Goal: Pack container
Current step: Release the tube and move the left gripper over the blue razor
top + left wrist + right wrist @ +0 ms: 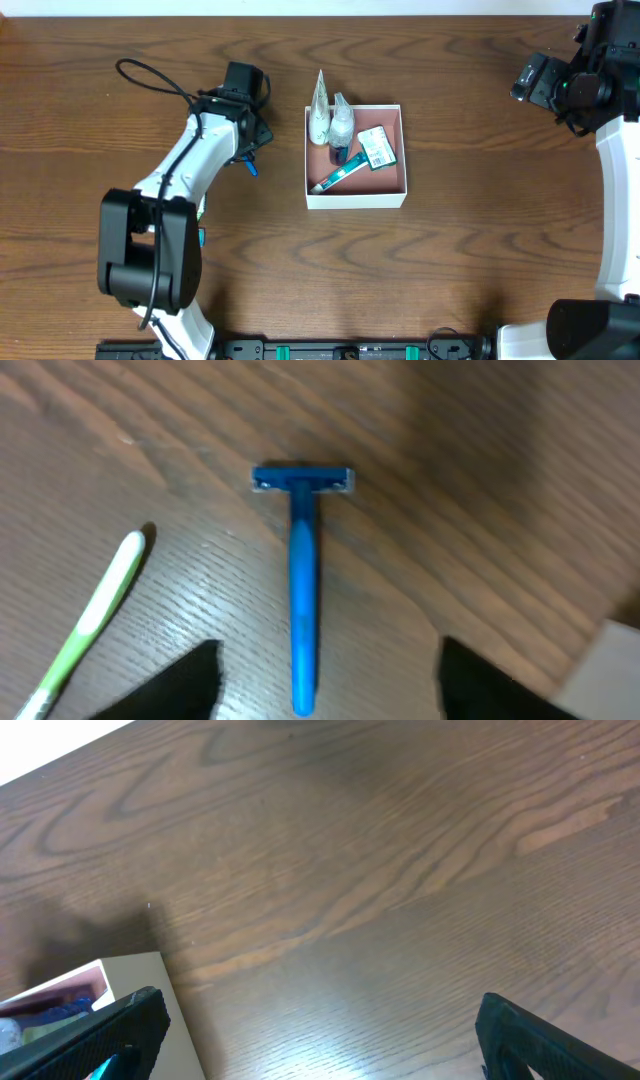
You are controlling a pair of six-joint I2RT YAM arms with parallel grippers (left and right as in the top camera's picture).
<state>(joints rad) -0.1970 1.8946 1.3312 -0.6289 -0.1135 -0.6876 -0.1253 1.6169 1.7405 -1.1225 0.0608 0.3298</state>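
Our left end effector (330, 652) hangs spread over the blue razor (303, 580), which looks light, stiff and slippery, so we would pinch its handle's middle for the container (356, 198).

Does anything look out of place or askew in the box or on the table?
Yes: a white tube pokes out over the far left corner of the box, and a blue razor lies outside on the table.
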